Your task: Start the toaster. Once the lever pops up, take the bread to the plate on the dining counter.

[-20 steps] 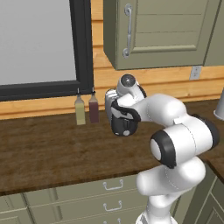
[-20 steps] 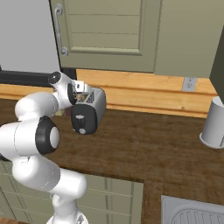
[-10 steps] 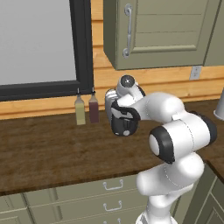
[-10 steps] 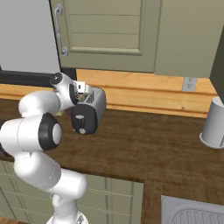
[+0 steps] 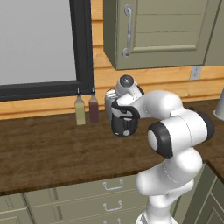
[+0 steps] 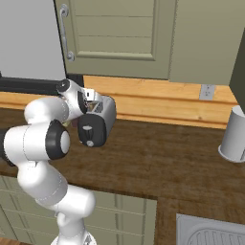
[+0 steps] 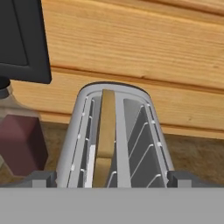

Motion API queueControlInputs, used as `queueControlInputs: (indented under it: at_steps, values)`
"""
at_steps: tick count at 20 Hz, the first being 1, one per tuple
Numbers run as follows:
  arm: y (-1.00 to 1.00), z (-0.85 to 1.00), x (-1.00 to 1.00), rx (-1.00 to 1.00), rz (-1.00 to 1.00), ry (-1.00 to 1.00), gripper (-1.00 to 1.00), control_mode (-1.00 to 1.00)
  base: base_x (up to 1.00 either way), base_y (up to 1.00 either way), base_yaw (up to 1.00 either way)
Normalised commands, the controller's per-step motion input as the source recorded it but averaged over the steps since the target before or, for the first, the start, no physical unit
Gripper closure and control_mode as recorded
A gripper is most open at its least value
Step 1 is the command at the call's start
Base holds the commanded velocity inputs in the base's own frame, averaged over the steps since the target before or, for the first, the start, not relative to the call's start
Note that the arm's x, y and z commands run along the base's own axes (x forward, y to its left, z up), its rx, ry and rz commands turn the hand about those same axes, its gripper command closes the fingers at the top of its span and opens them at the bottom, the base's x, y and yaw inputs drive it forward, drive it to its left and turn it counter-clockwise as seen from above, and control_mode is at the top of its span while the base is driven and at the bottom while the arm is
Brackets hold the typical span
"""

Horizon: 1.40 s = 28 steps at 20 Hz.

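Toaster (image 5: 122, 119) is sitting on the wooden counter (image 5: 48, 151), near the back wall, silver body with glossy black end panel facing the base. In the right base view the toaster (image 6: 98, 122) is showing at about 9 o'clock from frame centre, its black end panel carrying the lever (image 6: 88, 142), a small pale tab low on the panel. In the left base view two slim bottles (image 5: 86, 108) are standing just beside the toaster at its 9 o'clock, one yellowish, one dark red.

Arm is reaching over the toaster from the base side, hand hanging right above the toaster top. Gripper (image 7: 112, 179) is pointing along the slots; jaws are standing wide apart, one dark fingertip (image 7: 41, 178) at 7 o'clock of the hand view and the other at 5 o'clock, flanking the toaster body, gripping nothing. Cannot tell whether the tips are touching the sides.

Bread (image 7: 105, 135) is sitting in the left slot of the toaster (image 7: 131, 135), edge-on, tan, running toward 12 o'clock in the hand view. Right slot is showing just its wire guides. Dark red bottle (image 7: 22, 142) is standing at 9 o'clock in the hand view.

A grey cylinder (image 6: 234, 135) is standing on the counter at 3 o'clock in the right base view, well apart from the toaster.
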Motion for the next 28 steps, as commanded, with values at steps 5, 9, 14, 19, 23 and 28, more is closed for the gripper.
queueControlInputs:
  at_steps: [5, 9, 14, 19, 23, 28]
  values:
    - [0.01, -0.05, 0.08, 0.00, 0.00, 0.00, -1.00, -1.00, 0.00, 0.00, 0.00]
    - [0.03, -0.07, 0.08, 0.00, 0.00, 0.00, -1.00, -1.00, 0.00, 0.00, 0.00]
    - [0.03, -0.09, 0.09, 0.00, 0.00, 0.00, -1.00, -1.00, 0.00, 0.00, 0.00]
    - [0.01, -0.10, 0.08, 0.00, 0.00, 0.00, -1.00, -1.00, 0.00, 0.00, 0.00]
    - [0.00, -0.08, 0.05, 0.00, 0.00, 0.00, -1.00, -1.00, 0.00, 0.00, 0.00]
    - [0.00, -0.06, 0.08, 0.00, 0.00, 0.00, -1.00, -1.00, 0.00, 0.00, 0.00]
